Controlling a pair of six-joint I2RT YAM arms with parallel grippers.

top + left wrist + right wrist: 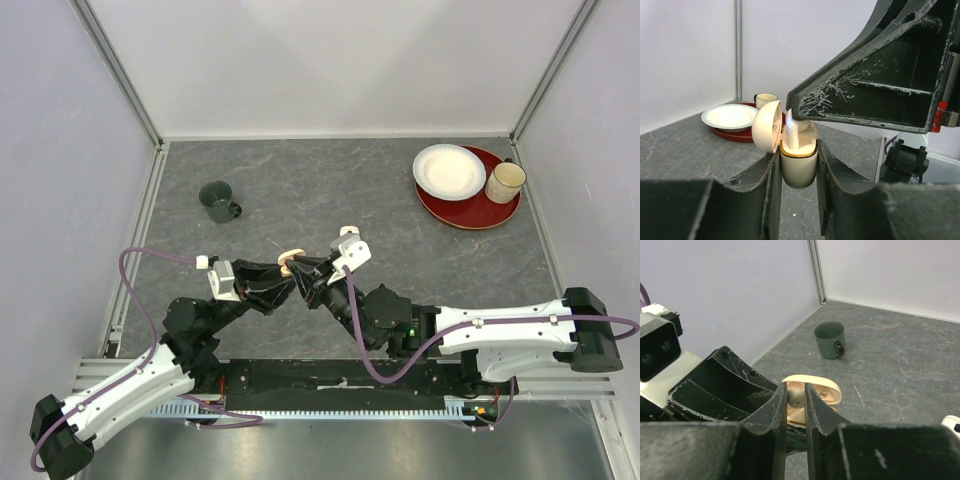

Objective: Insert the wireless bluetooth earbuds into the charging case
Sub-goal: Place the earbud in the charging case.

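Left hand (pixel 798 152) clamps glossy cream, gold-rimmed charging case (pixel 799 172), lid open; right hand (pixel 795 390) pinches smooth white earbud (pixel 796 134) above.

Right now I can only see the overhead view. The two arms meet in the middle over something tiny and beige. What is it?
Observer: The left wrist camera shows it up close. It is the charging case, cream with a gold rim, and its lid is swung open.
Visitor: Is it just lying on the table?
Observer: No. The left end effector clamps it upright between its two fingers.
Visitor: And the other arm?
Observer: In the right wrist view, the right end effector pinches one earbud directly over the open case.
Visitor: Is it in?
Observer: Partly, it seems. In the left wrist view its lower end dips behind the gold rim and its top stands above it.
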